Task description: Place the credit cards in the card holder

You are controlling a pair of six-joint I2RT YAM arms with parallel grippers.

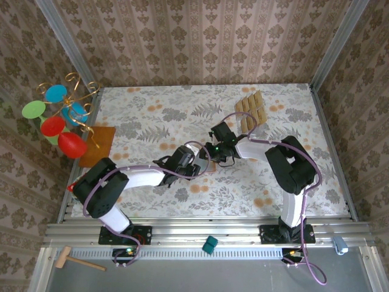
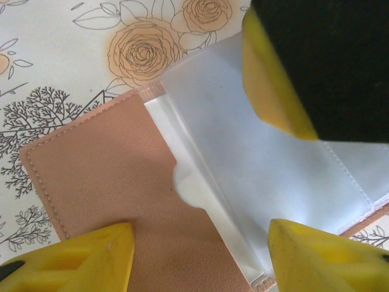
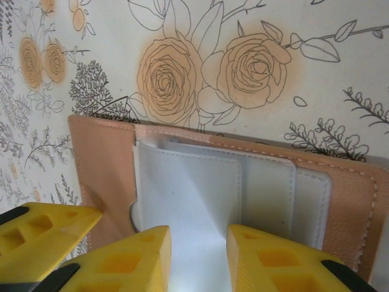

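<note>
Though the card holder lies open at the middle of the table, you've filled no pocket I can see. The credit cards wait by the far right corner, while the left gripper gapes and the right gripper is narrowly apart — both empty.

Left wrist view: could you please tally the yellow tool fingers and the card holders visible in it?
Yellow tool fingers: 3
Card holder: 1
Total: 4
</note>
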